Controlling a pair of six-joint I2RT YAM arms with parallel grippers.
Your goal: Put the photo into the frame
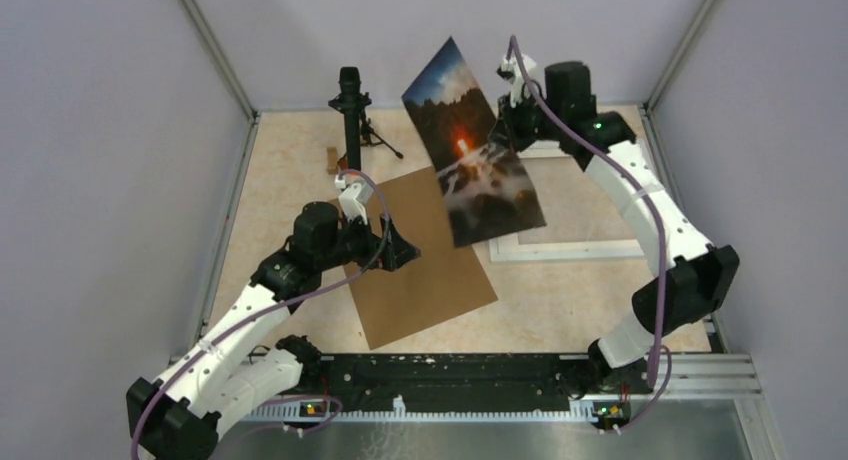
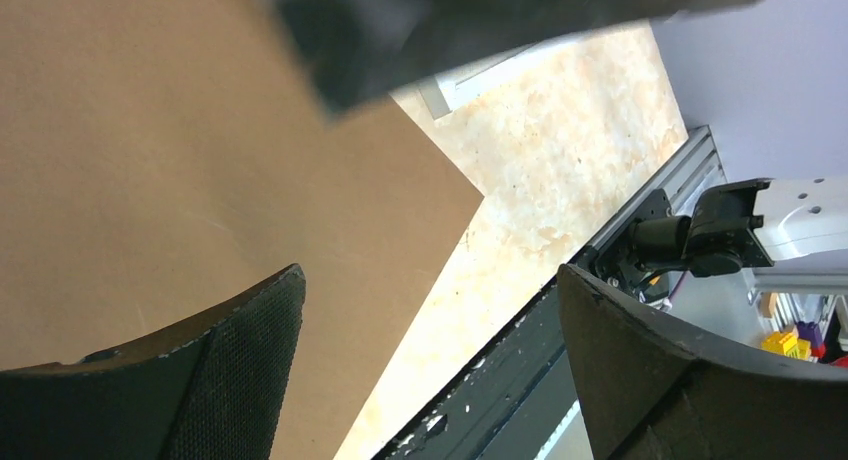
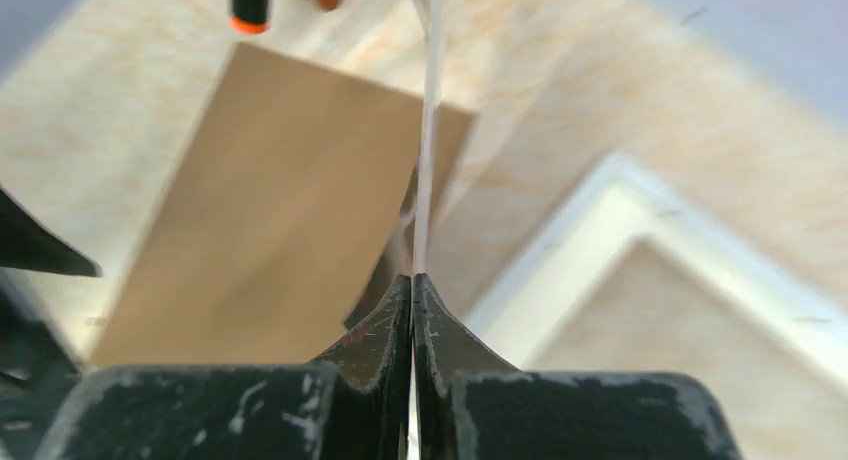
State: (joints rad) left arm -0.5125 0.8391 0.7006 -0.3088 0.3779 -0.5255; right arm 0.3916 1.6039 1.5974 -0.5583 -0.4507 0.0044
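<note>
Right end effector (image 3: 413, 280) clenched on one edge of the photo (image 1: 470, 150), which hangs tilted in the air above the worktop (image 1: 580, 300). The white frame (image 1: 570, 250) lies flat beneath and to the right of it. Left end effector (image 2: 428, 280) released, jaws wide, over the brown cardboard sheet (image 1: 420, 270).

Seascape photo (image 1: 470, 145) raised, tilted; white frame (image 1: 570, 248) flat on table.

photo (image 1: 470, 145) above frame (image 1: 580, 250), cardboard (image 1: 420, 270) left of frame
</note>
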